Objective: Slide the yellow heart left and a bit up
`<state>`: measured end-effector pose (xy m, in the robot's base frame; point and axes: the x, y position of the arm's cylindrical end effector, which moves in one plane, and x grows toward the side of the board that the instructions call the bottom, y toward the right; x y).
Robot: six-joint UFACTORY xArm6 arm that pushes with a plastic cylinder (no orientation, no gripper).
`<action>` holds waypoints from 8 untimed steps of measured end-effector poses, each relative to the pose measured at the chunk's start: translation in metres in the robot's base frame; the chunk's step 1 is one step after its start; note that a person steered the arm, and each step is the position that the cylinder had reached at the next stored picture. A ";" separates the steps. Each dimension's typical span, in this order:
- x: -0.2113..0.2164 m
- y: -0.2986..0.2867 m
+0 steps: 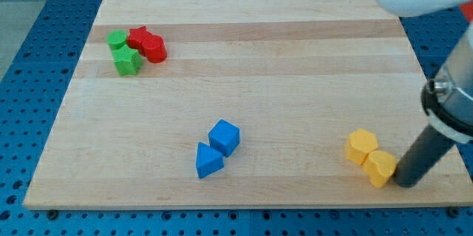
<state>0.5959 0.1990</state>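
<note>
Lower right of the frame: the yellow heart [380, 168] is touched on its right by my tip [405, 184]; no pincer is fitted.

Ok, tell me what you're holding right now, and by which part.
Nothing is held; I only push. My tip sits right beside the yellow heart, on its right in the view; whether it touches it is unclear.
</note>
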 end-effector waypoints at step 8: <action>-0.025 -0.110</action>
